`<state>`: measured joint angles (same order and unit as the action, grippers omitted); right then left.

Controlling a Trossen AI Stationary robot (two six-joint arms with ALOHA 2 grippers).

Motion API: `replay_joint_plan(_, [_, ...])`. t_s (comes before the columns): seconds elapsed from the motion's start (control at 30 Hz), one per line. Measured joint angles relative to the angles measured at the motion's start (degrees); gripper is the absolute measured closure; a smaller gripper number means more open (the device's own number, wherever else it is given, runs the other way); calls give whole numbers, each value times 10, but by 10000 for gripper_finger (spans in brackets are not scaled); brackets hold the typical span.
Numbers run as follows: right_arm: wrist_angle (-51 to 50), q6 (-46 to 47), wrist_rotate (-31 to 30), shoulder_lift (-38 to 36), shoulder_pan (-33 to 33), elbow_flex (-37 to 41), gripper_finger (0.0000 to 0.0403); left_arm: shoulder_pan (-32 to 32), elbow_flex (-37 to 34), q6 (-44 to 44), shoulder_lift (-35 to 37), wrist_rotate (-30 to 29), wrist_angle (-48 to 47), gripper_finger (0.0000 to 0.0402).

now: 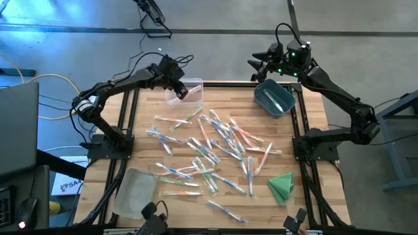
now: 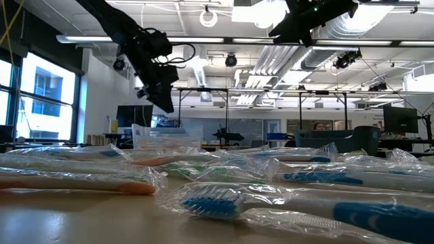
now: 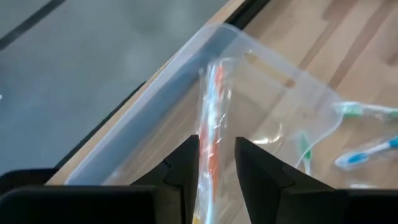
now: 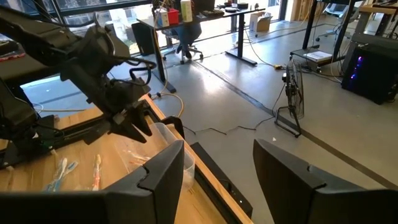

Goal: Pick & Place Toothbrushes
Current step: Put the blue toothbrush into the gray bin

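We see the left gripper [image 3: 216, 163] over the clear bin [image 1: 183, 91] at the bench's [image 1: 307, 134] far edge, fingers [image 3: 185, 163] slightly apart above an orange wrapped toothbrush [image 3: 214, 118]. The right gripper [image 4: 214, 171] waits above the blue bin [image 1: 274, 98], fingers apart, empty. The other toothbrushes [image 1: 212, 147] lie scattered mid-bench.

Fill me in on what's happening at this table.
The left end effector hangs over the clear bin at the table's far edge, with an orange wrapped toothbrush below its fingers. The right end effector, empty and open, waits above the blue bin. Many wrapped toothbrushes lie scattered across the table.
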<state>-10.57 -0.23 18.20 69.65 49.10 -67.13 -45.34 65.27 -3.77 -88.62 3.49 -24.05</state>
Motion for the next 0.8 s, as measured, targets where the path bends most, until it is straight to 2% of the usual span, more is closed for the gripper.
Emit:
replay_joint_plan(0.47, [0,0,0,0,0,0,218,0,41,14,0,64,-1,397])
replay_joint_plan(0.8, [0,0,0,0,0,0,218,1,45,15,5,85,-2,399])
